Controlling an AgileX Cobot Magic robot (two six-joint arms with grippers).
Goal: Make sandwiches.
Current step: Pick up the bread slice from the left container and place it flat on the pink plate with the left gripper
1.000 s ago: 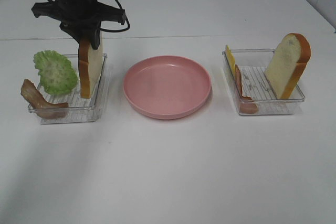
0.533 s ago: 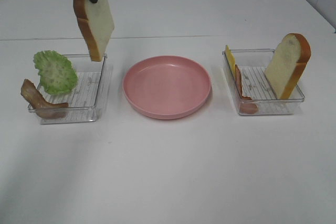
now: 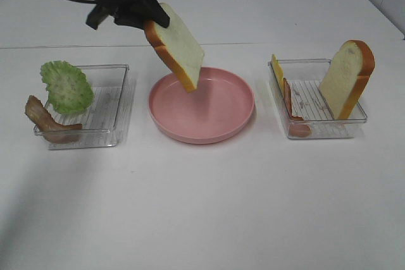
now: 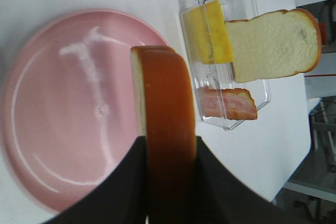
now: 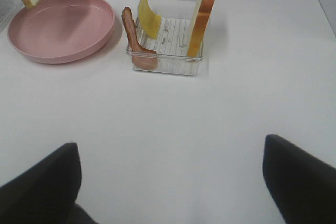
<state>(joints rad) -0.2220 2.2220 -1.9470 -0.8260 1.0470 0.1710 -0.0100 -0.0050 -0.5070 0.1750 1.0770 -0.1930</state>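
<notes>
Left gripper (image 3: 145,19) clamped crust end of bread slice (image 3: 180,45); slice tilted, hanging over plate (image 3: 218,133). Left wrist view showed crust pinched between fingers (image 4: 220,198). Right gripper (image 5: 168,182) spread wide, nothing between; seen in right wrist view only. Lettuce (image 3: 66,85) seen in high view only.

Glossy pink plate (image 3: 190,135), seemingly plastic; clear ridged plastic tray (image 3: 124,93); matt, spongy bread slice (image 3: 180,45); smooth table (image 3: 202,207).

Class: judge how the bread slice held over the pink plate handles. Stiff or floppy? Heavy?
Probably stiff: the bread slice, pinched at one end by the left gripper, juts tilted without sagging. Likely light: that end grip alone carries it.
</notes>
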